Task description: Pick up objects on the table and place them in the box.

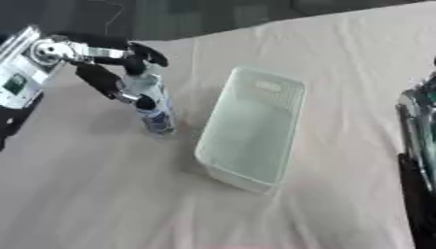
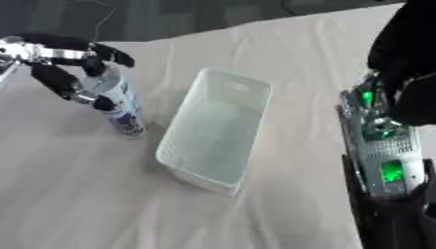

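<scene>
A clear plastic bottle with a blue label stands upright on the cloth-covered table, left of the box. My left hand comes in from the upper left, and its fingers and thumb curl round the bottle's upper part. The box is a pale translucent rectangular tub lying at the table's middle; nothing shows inside it. My right arm fills the right edge, with green lights on its forearm; the dark right hand itself shows at the top right of the right eye view.
A beige, wrinkled cloth covers the table. The table's far edge runs diagonally across the top, with dark floor behind it.
</scene>
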### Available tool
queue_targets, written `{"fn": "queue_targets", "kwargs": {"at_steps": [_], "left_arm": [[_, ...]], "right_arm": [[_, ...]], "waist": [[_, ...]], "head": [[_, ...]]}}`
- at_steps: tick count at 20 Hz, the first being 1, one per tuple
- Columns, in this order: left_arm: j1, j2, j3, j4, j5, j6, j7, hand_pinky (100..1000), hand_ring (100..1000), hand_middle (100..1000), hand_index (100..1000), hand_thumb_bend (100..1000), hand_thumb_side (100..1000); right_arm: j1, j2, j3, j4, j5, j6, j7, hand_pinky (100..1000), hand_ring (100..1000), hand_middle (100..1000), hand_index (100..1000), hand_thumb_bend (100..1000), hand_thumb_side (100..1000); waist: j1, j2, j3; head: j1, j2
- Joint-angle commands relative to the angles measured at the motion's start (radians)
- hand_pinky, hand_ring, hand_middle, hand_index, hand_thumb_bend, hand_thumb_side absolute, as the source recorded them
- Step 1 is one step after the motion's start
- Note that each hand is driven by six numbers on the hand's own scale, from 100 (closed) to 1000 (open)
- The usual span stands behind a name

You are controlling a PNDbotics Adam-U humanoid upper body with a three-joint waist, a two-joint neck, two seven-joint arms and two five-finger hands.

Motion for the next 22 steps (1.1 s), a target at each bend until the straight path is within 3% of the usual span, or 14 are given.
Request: {"fn": "queue_targets", "kwargs": {"at_steps": [1, 14, 18, 20, 22], "left_arm": [[-0.011, 0.009, 0.004, -0.001, 0.003, -0.003, -0.004, 1000, 1000, 1000, 1000, 564, 787], [0.004, -0.023, -0.001, 0.028, 0.0, -0.012, 0.012, 993, 970, 1000, 995, 542, 784], [0.015, -0.036, 0.001, 0.043, -0.032, -0.007, 0.067, 848, 775, 880, 934, 485, 754], [0.021, -0.041, 0.001, 0.051, -0.051, -0.003, 0.107, 714, 601, 811, 919, 465, 727], [0.028, -0.045, 0.0, 0.06, -0.066, 0.002, 0.141, 587, 516, 751, 902, 425, 692]], "right_arm": [[-0.019, 0.006, 0.004, -0.013, 0.002, -0.019, -0.015, 407, 519, 564, 639, 100, 1000], [-0.026, 0.016, 0.005, -0.013, 0.002, -0.021, -0.014, 407, 519, 564, 639, 100, 1000], [-0.028, 0.019, 0.005, -0.013, 0.002, -0.022, -0.015, 407, 519, 564, 639, 100, 1000], [-0.028, 0.02, 0.005, -0.013, 0.002, -0.022, -0.015, 407, 519, 564, 639, 100, 1000], [-0.029, 0.02, 0.005, -0.013, 0.001, -0.022, -0.015, 407, 519, 564, 639, 100, 1000]], "waist": [[-0.002, -0.015, 0.0], [-0.005, -0.009, -0.009], [-0.007, -0.008, -0.011], [-0.008, -0.007, -0.012], [-0.009, -0.006, -0.012]], "head": [[0.008, -0.001], [0.014, -0.001], [0.016, -0.001], [0.017, -0.001], [0.018, -0.001]]}}
